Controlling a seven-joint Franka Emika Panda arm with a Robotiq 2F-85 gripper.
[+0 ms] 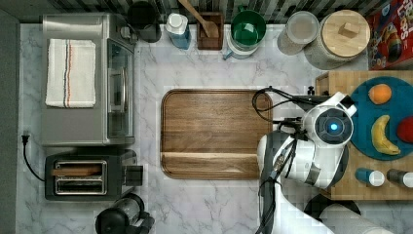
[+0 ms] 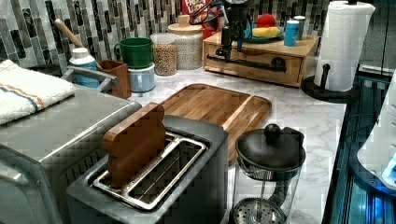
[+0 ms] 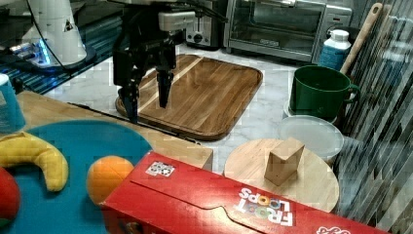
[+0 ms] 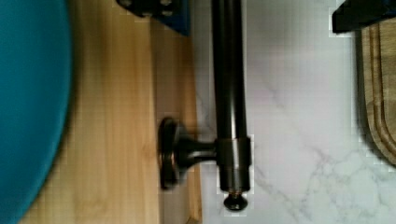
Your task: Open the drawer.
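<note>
The drawer (image 2: 252, 65) is the front of a light wooden box, with a long black bar handle (image 2: 247, 62) across it. In the left view the front looks flush with the box. My gripper (image 3: 147, 103) hangs open at the handle's end. The wrist view has the handle (image 4: 229, 93) running between the two fingers (image 4: 154, 9), with its mounting post (image 4: 187, 151) fixed to the wood. In the left view the gripper (image 2: 232, 49) reaches down from above onto the bar. The arm (image 1: 331, 126) covers the gripper in the top view, beside the drawer box (image 1: 341, 80).
A teal plate (image 1: 363, 107) with fruit sits on top of the box. A walnut cutting board (image 1: 214, 131) lies just in front of the handle. A paper towel roll (image 2: 343, 44) stands beside the box. Jars, a green mug (image 1: 248, 28), a toaster and a toaster oven line the counter.
</note>
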